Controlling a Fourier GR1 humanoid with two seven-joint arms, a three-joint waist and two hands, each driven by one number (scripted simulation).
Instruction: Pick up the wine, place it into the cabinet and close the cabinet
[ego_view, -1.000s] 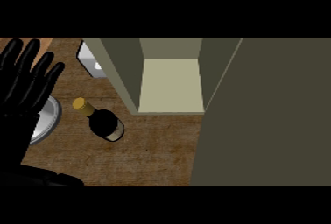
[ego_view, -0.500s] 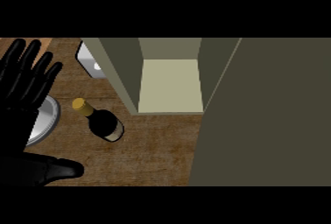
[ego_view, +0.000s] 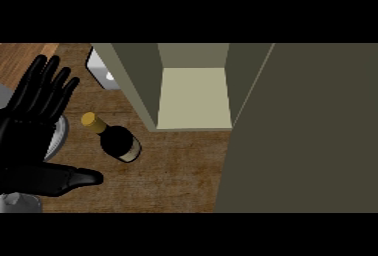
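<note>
1 hand (ego_view: 33, 132), fingers spread and holding nothing, hovers left of the wine bottle (ego_view: 118, 140); you're at the reach, cabinet (ego_view: 193, 95) open. Next, grasp it.

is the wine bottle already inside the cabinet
No, the wine bottle stands on the counter just outside the open cabinet.

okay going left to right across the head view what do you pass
Left hand, open at the left edge → wine bottle on the counter → open cabinet compartment → cabinet door filling the right side.
</note>
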